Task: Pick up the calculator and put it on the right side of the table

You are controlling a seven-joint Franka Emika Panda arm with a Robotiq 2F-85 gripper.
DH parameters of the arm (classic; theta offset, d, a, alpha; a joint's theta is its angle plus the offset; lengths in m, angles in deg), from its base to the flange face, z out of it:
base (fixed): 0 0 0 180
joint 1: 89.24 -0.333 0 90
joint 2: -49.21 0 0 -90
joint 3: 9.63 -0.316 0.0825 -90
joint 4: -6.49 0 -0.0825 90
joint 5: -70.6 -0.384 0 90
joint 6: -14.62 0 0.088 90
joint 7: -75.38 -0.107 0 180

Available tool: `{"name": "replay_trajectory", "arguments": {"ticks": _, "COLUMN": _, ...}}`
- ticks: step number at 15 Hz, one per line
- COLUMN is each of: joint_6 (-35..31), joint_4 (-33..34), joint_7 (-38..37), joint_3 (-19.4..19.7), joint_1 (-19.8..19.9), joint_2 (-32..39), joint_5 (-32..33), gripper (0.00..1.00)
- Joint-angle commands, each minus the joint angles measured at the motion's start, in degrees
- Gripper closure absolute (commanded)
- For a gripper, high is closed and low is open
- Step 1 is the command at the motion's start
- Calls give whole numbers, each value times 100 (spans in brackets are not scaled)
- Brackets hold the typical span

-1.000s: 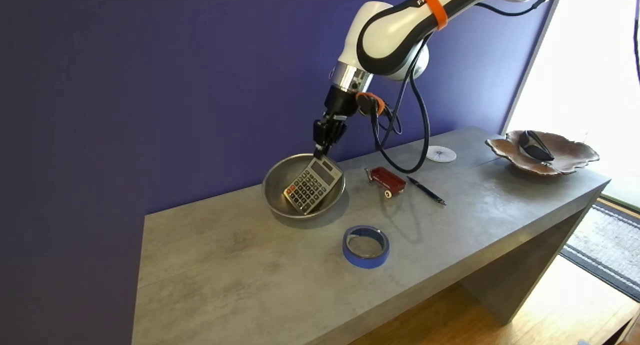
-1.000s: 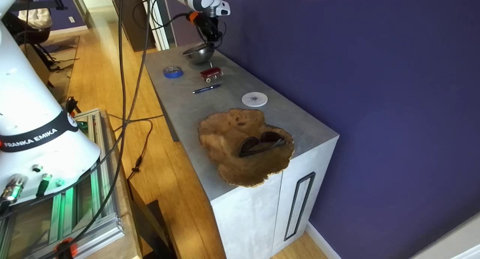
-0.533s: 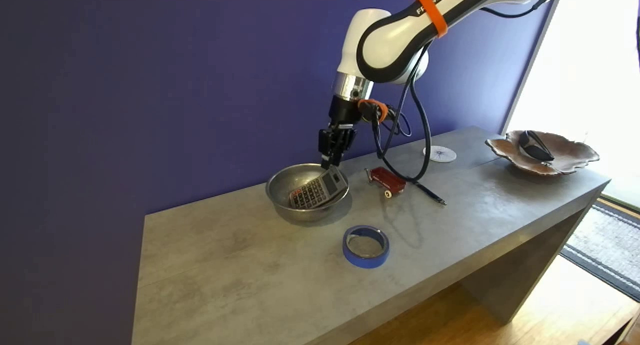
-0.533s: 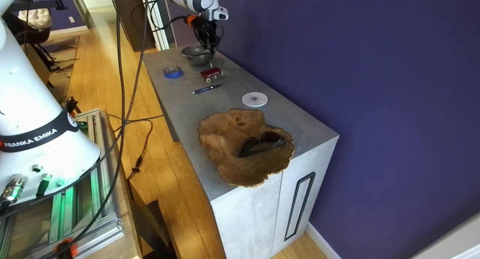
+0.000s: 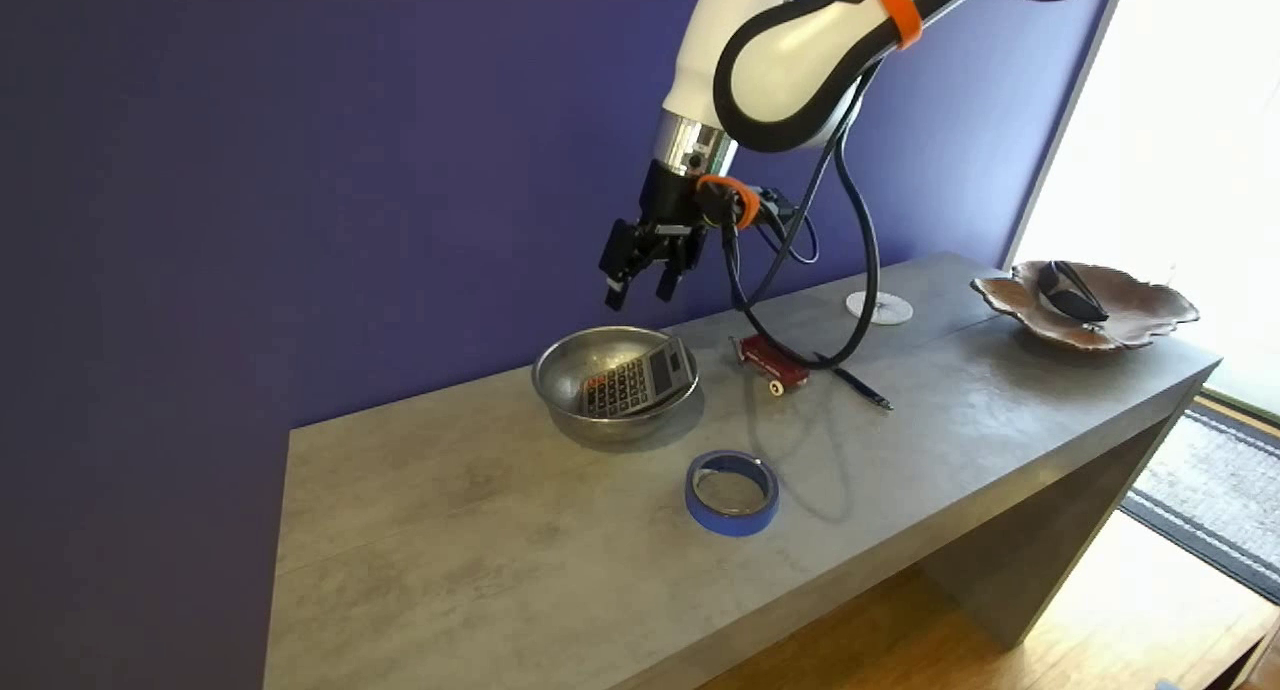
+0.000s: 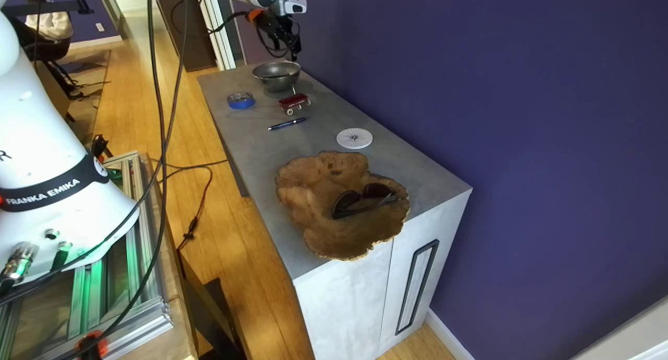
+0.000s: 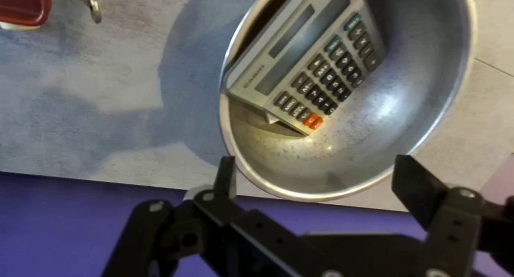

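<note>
The grey calculator [image 5: 637, 382] leans at a tilt inside the metal bowl [image 5: 560, 410], its display end up against the rim. From above in the wrist view, the calculator [image 7: 297, 56] shows its display and keys, and bare metal of the bowl [image 7: 401, 104] lies beside it. My gripper [image 5: 641, 292] hangs above the bowl, apart from the calculator, with its fingers spread and nothing between them. Both fingertips [image 7: 227, 166] show wide apart in the wrist view. In an exterior view the bowl [image 6: 275, 82] hides the calculator. Under everything is the grey table [image 5: 430, 530].
Blue tape [image 5: 732, 518] lies in front of the bowl. A red toy wagon [image 5: 775, 358], a pen [image 5: 862, 388] and a white disc [image 5: 888, 308] are beside it. A brown leaf-shaped dish [image 6: 323, 229] with sunglasses [image 6: 347, 201] stands at one end. The purple wall [image 5: 400, 220] runs close behind.
My gripper was shut on the calculator's upper end; it has let go, opened and risen. The calculator now rests lower and turned in the bowl. The bowl shifted slightly.
</note>
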Motion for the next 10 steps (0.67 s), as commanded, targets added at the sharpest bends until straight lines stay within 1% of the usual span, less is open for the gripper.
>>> {"name": "replay_trajectory", "arguments": {"ticks": 1, "joint_6": -101, "joint_4": -955, "joint_7": -702, "joint_3": 137, "joint_1": -169, "joint_2": -848, "joint_5": 16, "gripper": 0}}
{"name": "replay_trajectory", "arguments": {"ticks": 3, "joint_6": -177, "joint_4": -1401, "joint_7": -1297, "joint_3": 250, "joint_1": -270, "joint_2": -1179, "joint_5": -10, "gripper": 0}}
{"name": "replay_trajectory", "arguments": {"ticks": 4, "joint_6": -214, "joint_4": -1607, "joint_7": -1526, "joint_3": 221, "joint_1": -260, "joint_2": -1299, "joint_5": -99, "gripper": 0}}
{"name": "replay_trajectory", "arguments": {"ticks": 5, "joint_6": -140, "joint_4": -1780, "joint_7": -1451, "joint_3": -15, "joint_1": -78, "joint_2": -1388, "joint_5": -349, "gripper": 0}}
{"name": "replay_trajectory", "arguments": {"ticks": 6, "joint_6": -152, "joint_4": -1923, "joint_7": -1206, "joint_3": -335, "joint_1": 153, "joint_2": -1450, "joint_5": -705, "gripper": 0}}
{"name": "replay_trajectory", "arguments": {"ticks": 7, "joint_6": -339, "joint_4": -2102, "joint_7": -563, "joint_3": -777, "joint_1": 468, "joint_2": -1509, "joint_5": -1137, "gripper": 0}}
{"name": "replay_trajectory", "arguments": {"ticks": 8, "joint_6": -61, "joint_4": -1495, "joint_7": -1074, "joint_3": -229, "joint_1": 39, "joint_2": -1151, "joint_5": -600, "gripper": 0}}
{"name": "replay_trajectory", "arguments": {"ticks": 9, "joint_6": -138, "joint_4": -1647, "joint_7": -845, "joint_3": -444, "joint_1": 176, "joint_2": -1220, "joint_5": -831, "gripper": 0}}
{"name": "replay_trajectory", "arguments": {"ticks": 10, "joint_6": -172, "joint_4": -1740, "joint_7": -744, "joint_3": -564, "joint_1": 256, "joint_2": -1270, "joint_5": -928, "gripper": 0}}
